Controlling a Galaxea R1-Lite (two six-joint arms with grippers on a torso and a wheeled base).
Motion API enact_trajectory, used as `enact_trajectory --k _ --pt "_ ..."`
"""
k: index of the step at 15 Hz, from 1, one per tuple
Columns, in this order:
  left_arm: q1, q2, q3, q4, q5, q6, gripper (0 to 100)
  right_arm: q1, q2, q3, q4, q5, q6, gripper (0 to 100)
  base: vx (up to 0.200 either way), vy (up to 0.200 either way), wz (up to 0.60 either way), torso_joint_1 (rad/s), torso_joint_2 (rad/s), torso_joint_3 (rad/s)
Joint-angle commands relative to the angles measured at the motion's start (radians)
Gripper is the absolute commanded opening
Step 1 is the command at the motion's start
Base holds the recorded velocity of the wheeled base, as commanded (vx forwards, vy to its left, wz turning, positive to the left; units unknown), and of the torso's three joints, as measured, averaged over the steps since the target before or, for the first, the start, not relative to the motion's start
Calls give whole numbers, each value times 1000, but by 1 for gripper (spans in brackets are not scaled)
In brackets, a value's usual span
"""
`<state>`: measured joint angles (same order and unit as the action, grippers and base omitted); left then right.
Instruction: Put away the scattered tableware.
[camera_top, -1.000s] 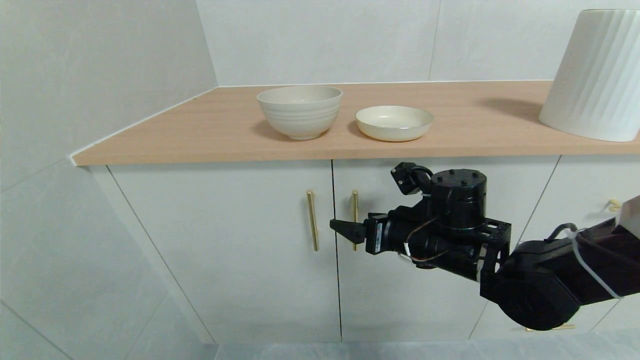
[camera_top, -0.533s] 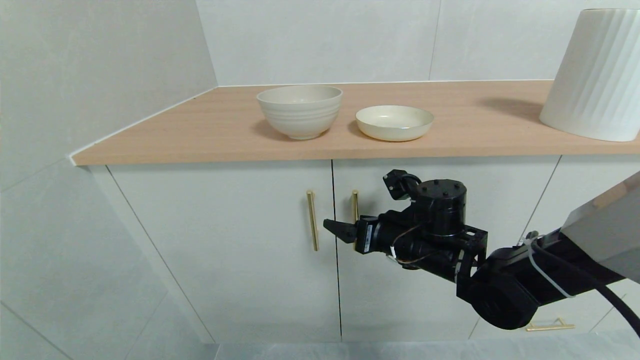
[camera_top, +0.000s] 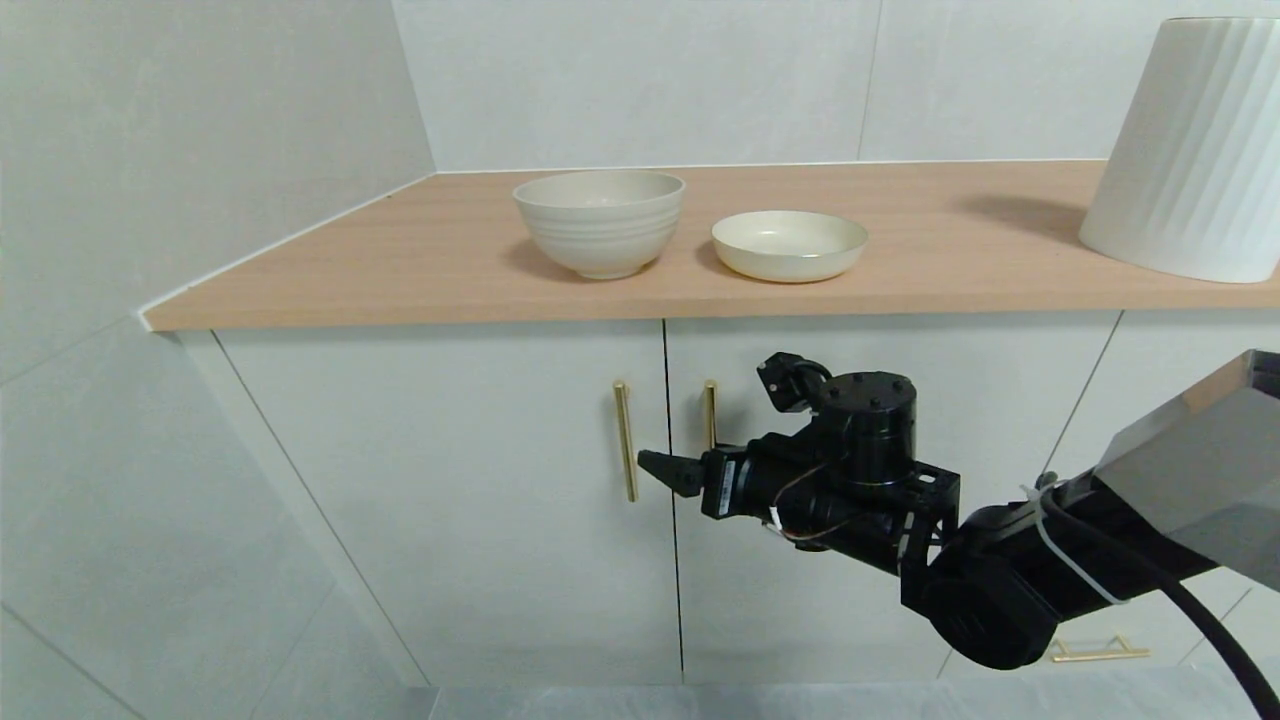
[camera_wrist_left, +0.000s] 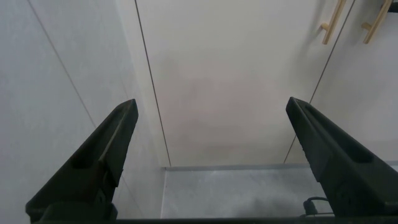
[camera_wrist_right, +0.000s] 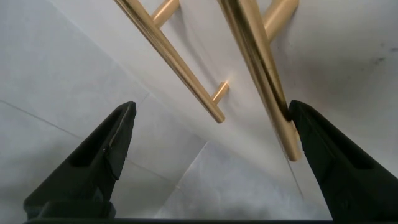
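Observation:
A ribbed cream bowl and a shallow cream dish stand side by side on the wooden counter. Below the counter's edge my right gripper is held in front of the closed cabinet doors, level with two upright gold handles. In the right wrist view the right gripper is open with both handles between its fingers; the nearer handle lies against one finger. My left gripper is open and holds nothing, facing the bottom of the left cabinet door.
A tall white ribbed container stands on the counter's right end. Tiled walls close off the left side and the back. Another gold handle sits low on a cabinet at the right. Grey floor lies below the doors.
My right arm has moved down and to the left, bringing the open gripper closer to the two door handles. The bowl and the dish have not moved.

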<state>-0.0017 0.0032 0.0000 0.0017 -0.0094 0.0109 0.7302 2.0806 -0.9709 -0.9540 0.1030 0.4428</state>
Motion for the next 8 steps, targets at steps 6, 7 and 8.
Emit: enact_trajectory --k 6,7,8 --pt "0 0 0 0 0 0 100 11 -59 47 1 63 7 100 0 0 0 0 0 0" --pt "0 0 0 0 0 0 100 11 -74 61 1 75 10 100 0 0 0 0 0 0" --pt "0 0 0 0 0 0 100 15 -91 77 1 93 10 100 0 0 0 0 0 0"
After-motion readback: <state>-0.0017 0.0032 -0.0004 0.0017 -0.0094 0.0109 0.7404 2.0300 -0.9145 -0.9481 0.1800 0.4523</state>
